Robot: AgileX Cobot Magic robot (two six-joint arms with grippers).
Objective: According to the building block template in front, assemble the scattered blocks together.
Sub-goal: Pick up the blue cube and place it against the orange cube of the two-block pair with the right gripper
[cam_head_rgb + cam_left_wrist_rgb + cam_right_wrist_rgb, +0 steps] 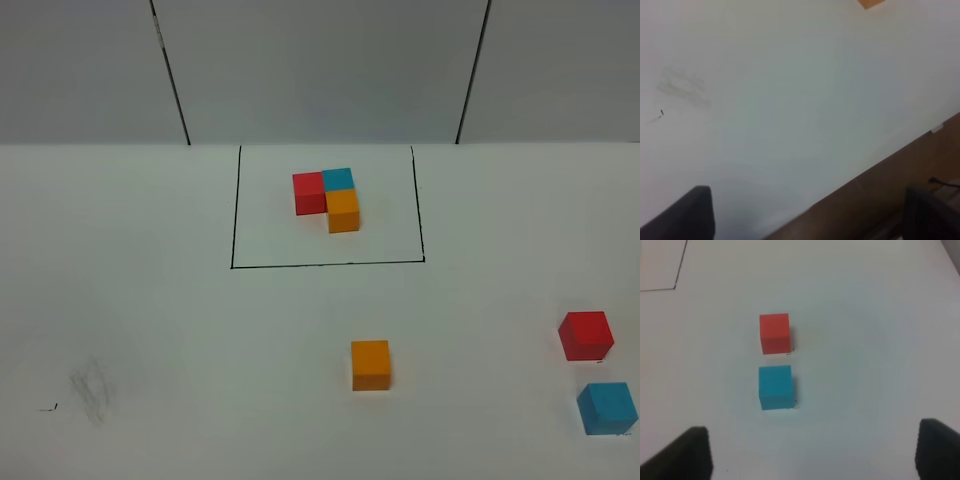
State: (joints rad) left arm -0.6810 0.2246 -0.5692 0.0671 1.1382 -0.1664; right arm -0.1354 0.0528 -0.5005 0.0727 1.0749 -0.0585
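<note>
The template sits at the far side of the white table. It is made of three small cubes stuck together in an L shape. The red one is on the left, the blue one touches it on the right, and the orange one sits in front of the blue one. A thin black frame is drawn around it, well clear of the cubes on all sides.

The three loose blocks lie closer to the front and apart from each other. The orange block sits near the middle, in front of the frame. The red block is far off to the right, and the blue block is just in front of it, near but not touching. All three lie flat on the table.

The left gripper is wide open and holds nothing. It hangs over a bare part of the table near the front edge. A grey smudge is on the table there, and only a corner of the orange block peeks into its view.

The right gripper is wide open too and holds nothing. It hangs above the red and blue blocks and does not touch them. The blue block is the nearer one to it.
</note>
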